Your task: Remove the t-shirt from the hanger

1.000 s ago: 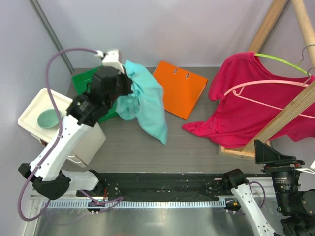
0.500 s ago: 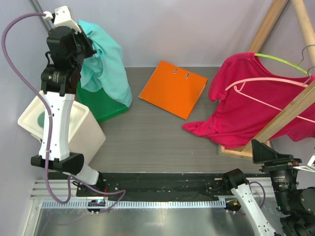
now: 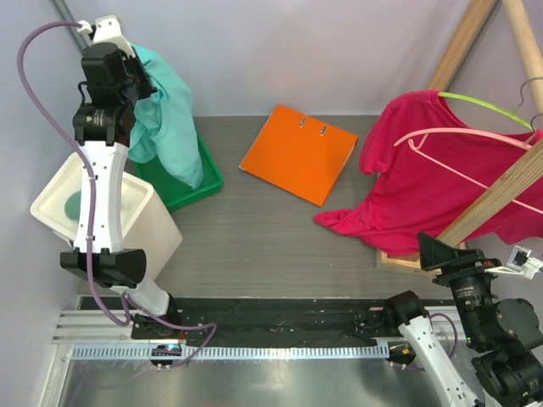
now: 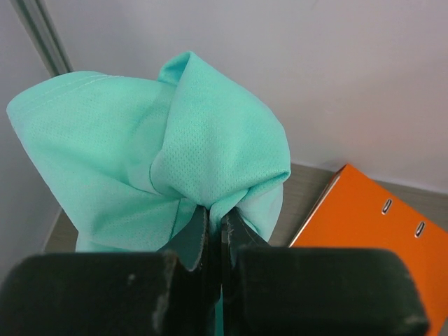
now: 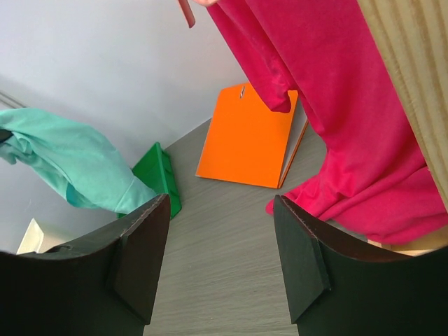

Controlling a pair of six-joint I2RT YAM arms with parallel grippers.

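— Grey plank-patterned table (image 3: 254,237), pale wall (image 3: 297,51) behind it. From where I stand, lot one is the teal t-shirt (image 4: 203,140). Where do you list it?

— Held aloft, far left corner. It is carried by the left gripper (image 4: 215,218), fingers pressed together on a bunched fold, the rest hanging down over the green bin (image 3: 193,182). No hanger in it. I'd judge it is raised that high so the hem clears the bin's wall before release.

— Lot two?

— That is the red t-shirt (image 3: 424,178), on the green hanger, at the wooden rack (image 3: 496,199) on the right. Its lower part spills onto the table. Beside it, one pink hanger, bare. For the task, I read this garment as not yet removed.

— And the right gripper (image 5: 218,210)?

— Fingers spread, nothing between them. It sits raised at the near right edge, facing the red shirt and the rack. Probably it is placed to go for that shirt, though that's my guess.

— Sundries?

— One orange binder (image 3: 297,153), flat, mid-table, apart from both shirts. One white box (image 3: 144,233), near left, beside the bin, under the left arm.
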